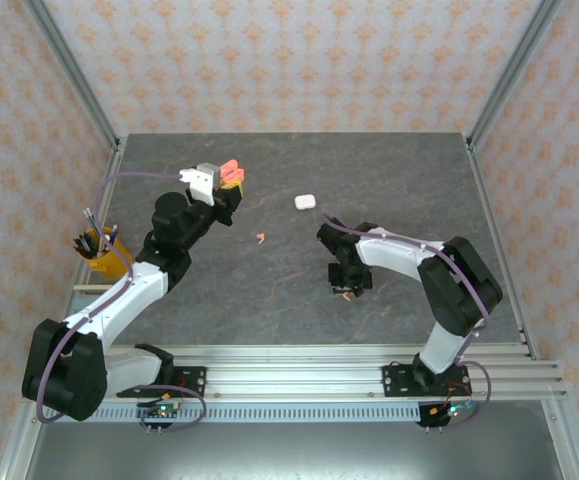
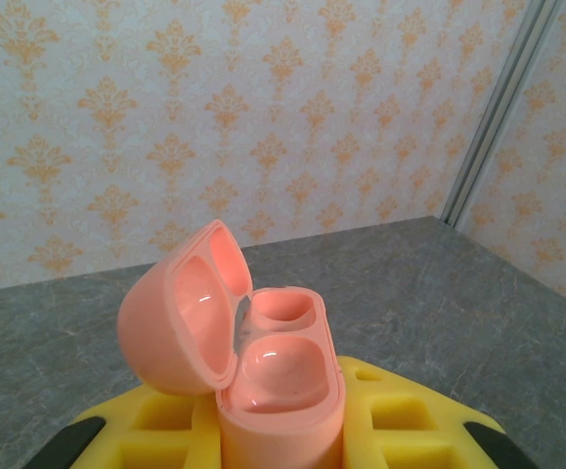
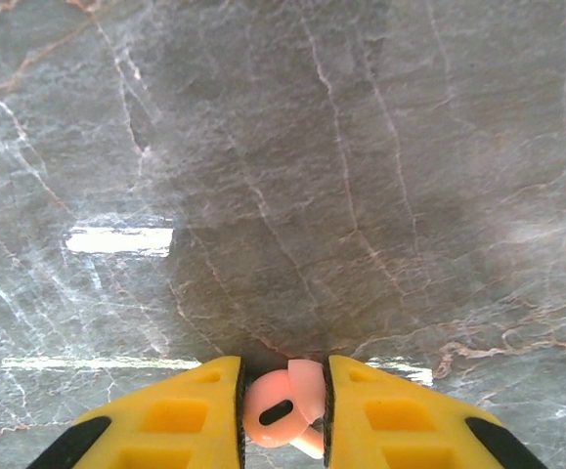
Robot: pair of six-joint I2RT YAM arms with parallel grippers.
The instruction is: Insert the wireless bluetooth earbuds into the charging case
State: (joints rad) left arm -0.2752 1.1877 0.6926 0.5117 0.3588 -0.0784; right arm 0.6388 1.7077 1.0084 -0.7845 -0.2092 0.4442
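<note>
Camera above: records left gripper [image 1: 233,183] raised, clamped on pink case [image 1: 229,167]; white case [image 1: 304,201] and loose earbud [image 1: 260,237] lying apart on slab [image 1: 409,180]; right gripper [image 1: 347,289] low over slab.
Left wrist: notes pink case upright, lid swung open leftward.
Right wrist: notes fingers [image 3: 180,415] pinching pink earbud [image 3: 275,410].

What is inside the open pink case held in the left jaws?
Both wells of the pink case look empty, glossy and bare, with the lid hinged back. The case's lower body is covered by the left jaws. A pink earbud is between the right jaws.
</note>
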